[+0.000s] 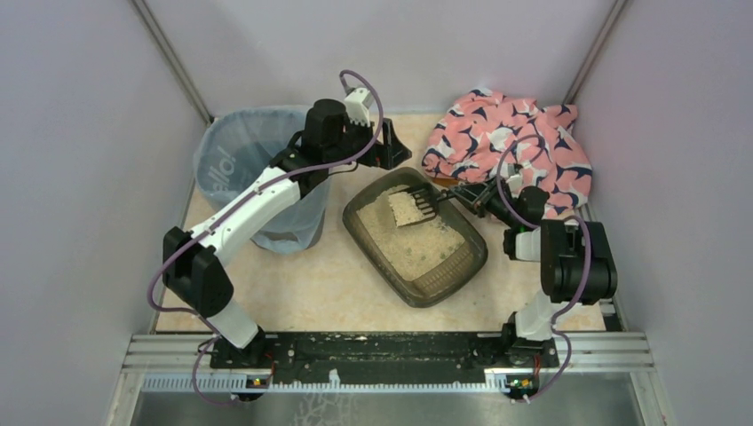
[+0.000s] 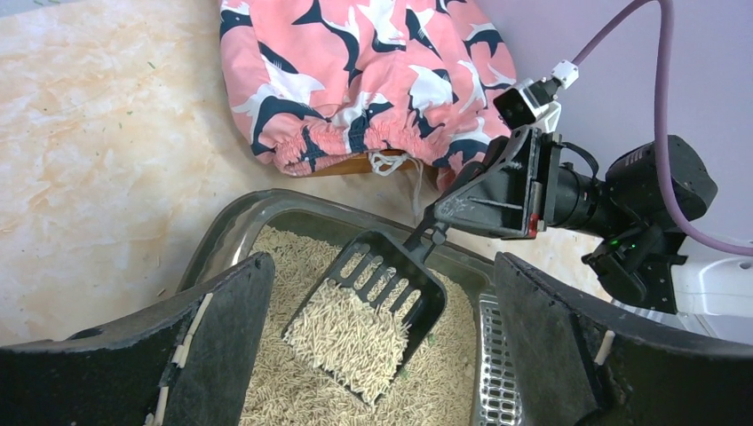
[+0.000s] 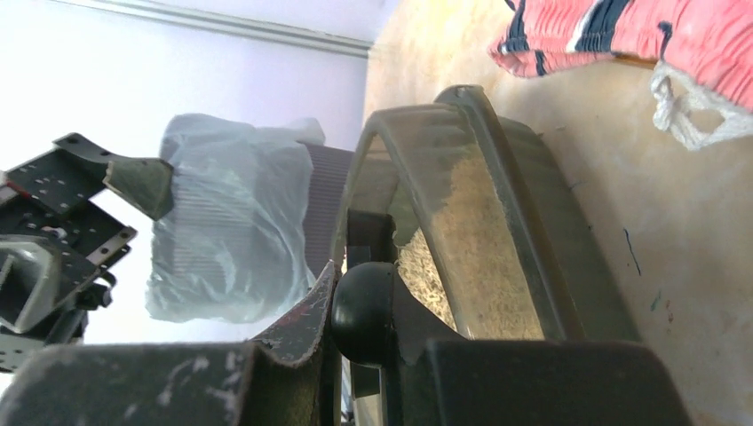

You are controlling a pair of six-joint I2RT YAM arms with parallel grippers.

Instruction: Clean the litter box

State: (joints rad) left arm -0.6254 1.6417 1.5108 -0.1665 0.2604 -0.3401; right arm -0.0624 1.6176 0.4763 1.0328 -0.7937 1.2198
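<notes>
The litter box (image 1: 447, 287), a dark brown tray of beige litter, lies askew in the middle of the table. A small black slotted scoop (image 1: 410, 209) heaped with litter hangs just above the litter at the tray's far end. My right gripper (image 1: 462, 193) is shut on its handle from the right. The right wrist view shows the rounded handle end (image 3: 362, 312) pinched between the fingers, with the tray wall (image 3: 519, 204) ahead. My left gripper (image 1: 391, 146) hovers open over the tray's far left corner. In its wrist view, the loaded scoop (image 2: 368, 319) sits between the wide-apart fingers (image 2: 222, 342).
A round bin lined with a translucent blue bag (image 1: 238, 169) stands at the left, beside the litter box, under my left arm. A pink patterned cloth (image 1: 506, 142) lies bunched at the back right corner. Walls close in the table on three sides.
</notes>
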